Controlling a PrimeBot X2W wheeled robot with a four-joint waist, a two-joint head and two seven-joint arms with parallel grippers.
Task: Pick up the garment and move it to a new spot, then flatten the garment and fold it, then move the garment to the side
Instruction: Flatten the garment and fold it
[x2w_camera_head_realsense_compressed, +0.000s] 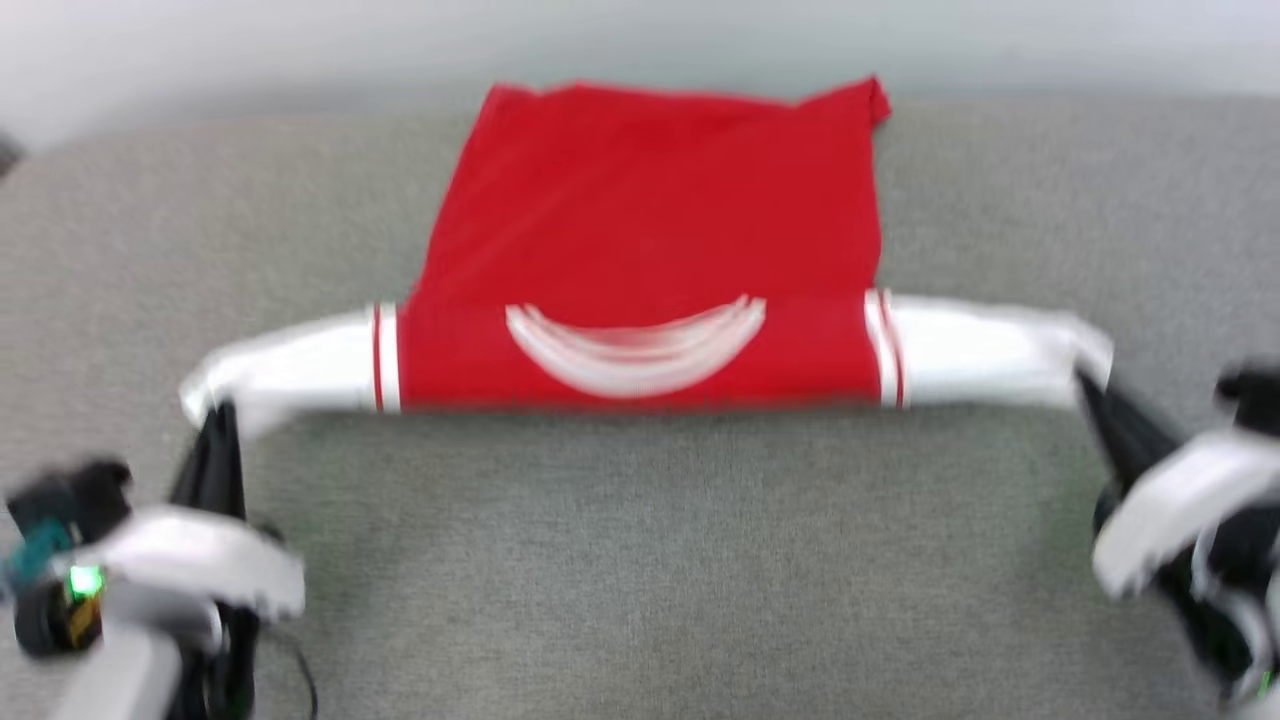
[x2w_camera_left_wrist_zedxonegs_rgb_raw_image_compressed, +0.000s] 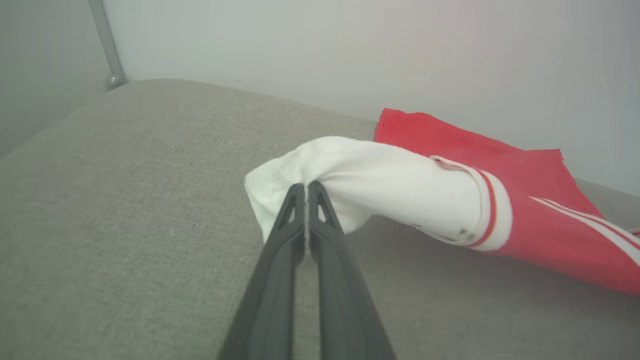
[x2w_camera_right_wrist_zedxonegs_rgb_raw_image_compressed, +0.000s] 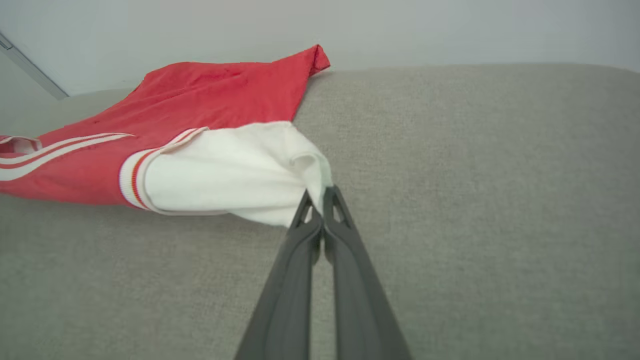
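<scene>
Red garment (x2w_camera_head_realsense_compressed: 650, 220) x1 in L tool (x2w_camera_left_wrist_zedxonegs_rgb_raw_image_compressed: 306, 189), R tool (x2w_camera_right_wrist_zedxonegs_rgb_raw_image_compressed: 320, 192)

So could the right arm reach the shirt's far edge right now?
Probably not yet: the right gripper is shut on the shirt by its white sleeve, so it would have to let go first. Otherwise only bare grey cushion lies alongside, with nothing blocking.

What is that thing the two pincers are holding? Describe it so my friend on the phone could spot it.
On the wide grey surface, towards the pale wall, lies a red shirt. It stands out by colour: red body, white short sleeves with striped trim, one sleeve tip pinched by the left pincer, the other by the right pincer.
</scene>
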